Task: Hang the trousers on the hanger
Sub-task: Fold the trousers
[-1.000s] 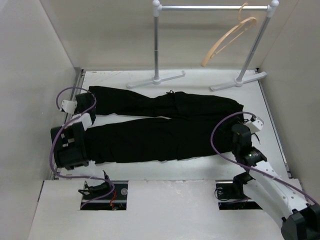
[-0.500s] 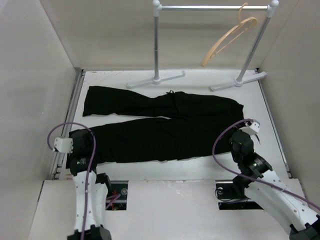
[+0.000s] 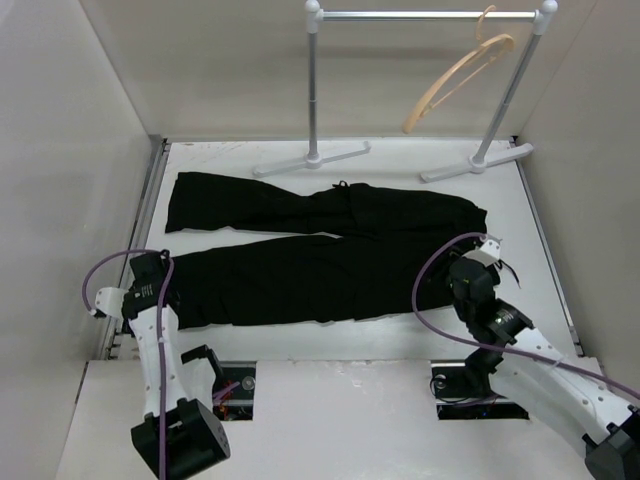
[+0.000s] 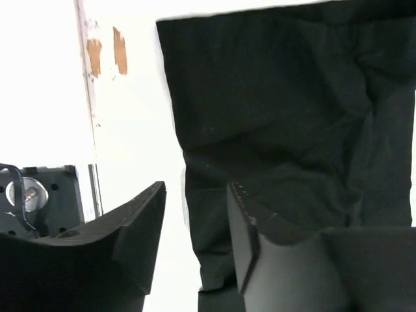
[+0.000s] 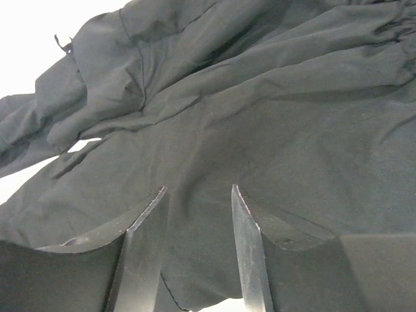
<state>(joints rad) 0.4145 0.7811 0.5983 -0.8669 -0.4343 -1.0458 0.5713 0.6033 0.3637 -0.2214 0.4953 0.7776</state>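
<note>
The black trousers (image 3: 330, 270) lie flat on the white table, legs to the left and waist to the right. The tan wooden hanger (image 3: 455, 80) hangs tilted from the grey rail (image 3: 425, 15) at the back right. My left gripper (image 3: 151, 272) is open at the near leg's hem. In the left wrist view the gripper (image 4: 195, 198) straddles the long side edge of the near leg, holding nothing. My right gripper (image 3: 461, 272) is open over the waist's near end. In the right wrist view it (image 5: 198, 195) hovers just above the trousers (image 5: 260, 97).
The rail's two white feet (image 3: 310, 158) stand on the table just behind the trousers. Grey walls close in left, right and behind. A metal strip (image 3: 150, 195) runs along the table's left edge. Purple cables loop off both arms.
My left arm has swung back from the far leg's end to the near leg's hem. My right gripper has shifted slightly left over the waist. The trousers have not moved.
</note>
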